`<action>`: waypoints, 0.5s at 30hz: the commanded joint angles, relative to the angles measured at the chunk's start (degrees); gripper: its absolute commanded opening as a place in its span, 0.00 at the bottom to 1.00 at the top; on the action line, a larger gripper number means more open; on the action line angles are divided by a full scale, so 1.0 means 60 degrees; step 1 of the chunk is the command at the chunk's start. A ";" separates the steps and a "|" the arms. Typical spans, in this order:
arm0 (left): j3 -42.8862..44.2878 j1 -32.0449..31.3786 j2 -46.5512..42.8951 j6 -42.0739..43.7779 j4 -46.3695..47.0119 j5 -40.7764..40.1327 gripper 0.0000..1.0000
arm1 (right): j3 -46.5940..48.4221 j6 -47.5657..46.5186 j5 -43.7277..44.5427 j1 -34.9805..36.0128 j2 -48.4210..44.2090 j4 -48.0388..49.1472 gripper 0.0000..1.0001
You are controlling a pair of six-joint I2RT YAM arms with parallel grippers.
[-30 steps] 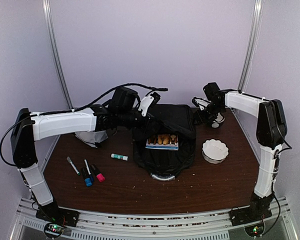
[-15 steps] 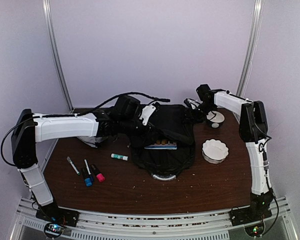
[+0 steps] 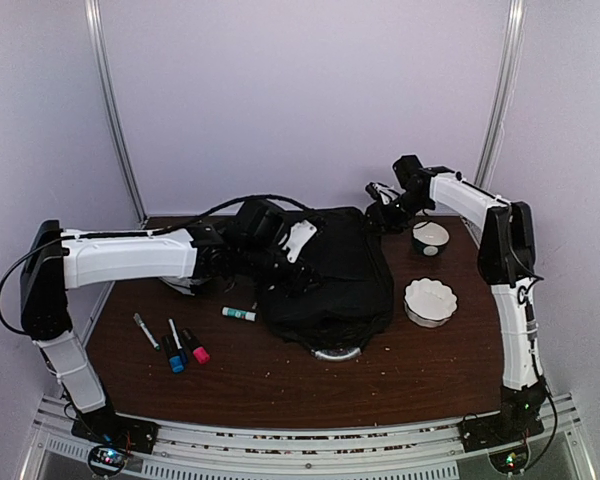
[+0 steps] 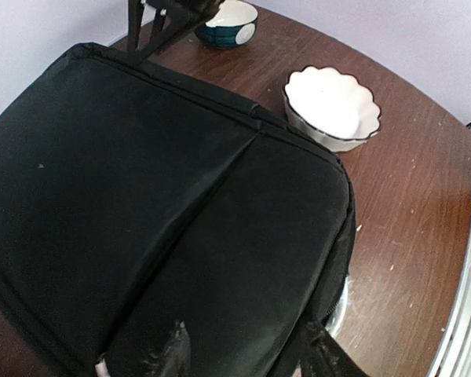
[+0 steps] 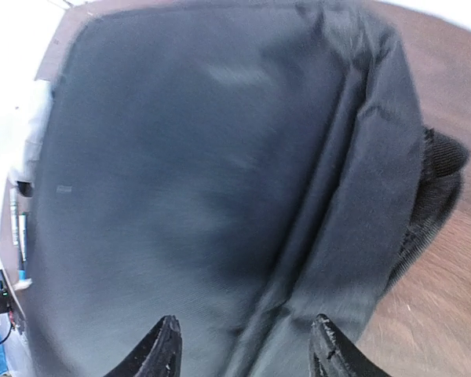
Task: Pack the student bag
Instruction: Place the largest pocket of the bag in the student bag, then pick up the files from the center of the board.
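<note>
Student bag (image 3: 330,280), a black fabric backpack, lies flat at the middle of the brown table (image 3: 280,385). Its front panel faces up and its flap is shut. The grey-silver handle (image 3: 332,353) peeks out at its 6 o'clock end, toward the arm bases.

The left gripper (image 4: 250,357) reaches in from 9 o'clock and hangs over the bag's left part. In the left wrist view its two fingers stand apart above the black fabric with nothing pinched between them.

The right gripper (image 5: 243,345) sits at the bag's 1 o'clock corner. Its fingers are also spread, over a fold of the fabric. That picture is blurred, but no part of the bag looks clamped.

A white scalloped bowl (image 3: 430,300) stands just beside the bag at 3 o'clock. A smaller bowl with a dark outside (image 3: 430,237) stands at 2 o'clock, near the right gripper.

A white glue stick with a green label (image 3: 238,314) lies at 9 o'clock, close to the bag's edge. Four markers (image 3: 175,345) lie side by side at 8 o'clock, well apart from the bag. A pale cloth (image 3: 180,283) shows partly under the left arm at 9 o'clock.
</note>
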 commanded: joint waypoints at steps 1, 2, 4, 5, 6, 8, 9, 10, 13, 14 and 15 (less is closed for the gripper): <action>0.0206 0.0053 -0.1117 0.0347 -0.1104 -0.0654 0.53 | -0.0471 -0.0273 -0.0254 -0.0174 -0.2301 -0.0046 0.57; 0.0189 0.0106 -0.1265 0.0329 -0.1356 -0.0754 0.55 | -0.0789 -0.0372 -0.0250 -0.0177 -0.2745 0.0023 0.57; 0.0005 0.0267 -0.1577 0.0223 -0.1673 -0.0867 0.59 | -0.1901 -0.0465 -0.0291 -0.0178 -0.3676 0.0378 0.57; -0.0098 0.0380 -0.1766 0.0079 -0.1775 -0.1012 0.61 | -0.2484 -0.0482 -0.0383 -0.0188 -0.4118 0.0673 0.58; -0.0175 0.0525 -0.1868 -0.0055 -0.1935 -0.1119 0.61 | -0.3016 -0.0486 -0.0578 -0.0191 -0.4589 0.0963 0.58; -0.0291 0.0899 -0.2023 -0.0339 -0.2283 -0.1364 0.62 | -0.4019 -0.0539 -0.0993 -0.0187 -0.5355 0.1490 0.58; -0.0326 0.1088 -0.2082 -0.0499 -0.2437 -0.1570 0.62 | -0.4435 -0.0570 -0.1222 -0.0189 -0.5700 0.1629 0.58; -0.0341 0.1308 -0.2094 -0.0661 -0.2596 -0.1704 0.62 | -0.4791 -0.0632 -0.1461 -0.0177 -0.5975 0.1730 0.58; -0.0373 0.1902 -0.2061 -0.1109 -0.3024 -0.2109 0.60 | -0.5620 -0.0894 -0.1797 -0.0150 -0.6806 0.1943 0.59; -0.0380 0.2098 -0.2035 -0.1299 -0.3171 -0.2243 0.59 | -0.5902 -0.1052 -0.1921 -0.0135 -0.7177 0.2015 0.59; -0.0386 0.2298 -0.2006 -0.1483 -0.3329 -0.2348 0.59 | -0.6190 -0.1236 -0.2013 -0.0113 -0.7436 0.2086 0.59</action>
